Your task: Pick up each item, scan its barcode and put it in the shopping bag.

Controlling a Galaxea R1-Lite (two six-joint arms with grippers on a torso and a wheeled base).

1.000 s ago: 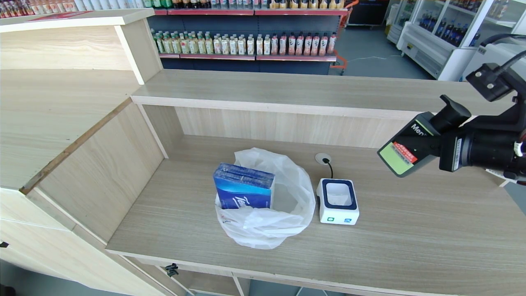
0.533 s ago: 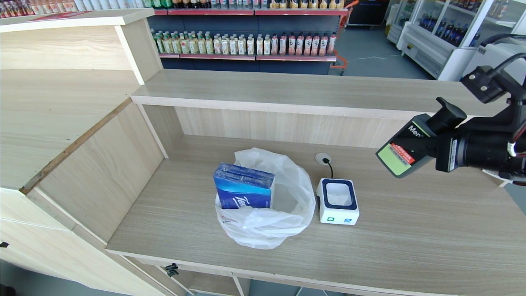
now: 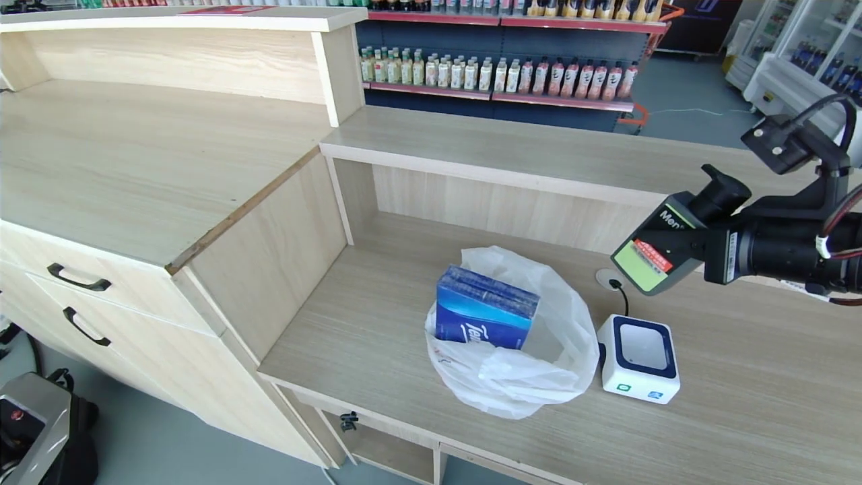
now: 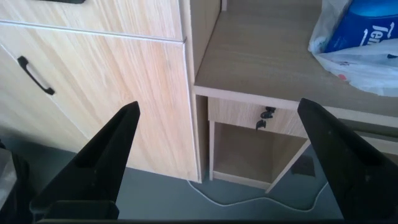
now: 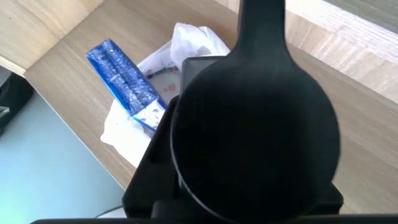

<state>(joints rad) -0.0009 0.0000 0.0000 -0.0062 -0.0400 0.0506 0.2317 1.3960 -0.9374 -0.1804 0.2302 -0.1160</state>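
Right fingers [image 3: 726,192] pinch the dark rectangular box [image 3: 656,252], raised near the white square scanner [image 3: 638,357]; left fingers [image 4: 99,162] spread — I risk a misread from tilt.

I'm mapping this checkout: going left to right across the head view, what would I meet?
Drawer handles → blue tissue pack, inside the shopping bag → barcode scanner. The green-faced box in the right gripper overlaps the scanner, so is left out.

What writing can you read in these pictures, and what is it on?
Dark box in right end effector: white lettering cut off; red label too small.
Blue pack in shopping bag: white script partly hidden.
Scanner: two small icons, no words.
Shelf bottles: too small.
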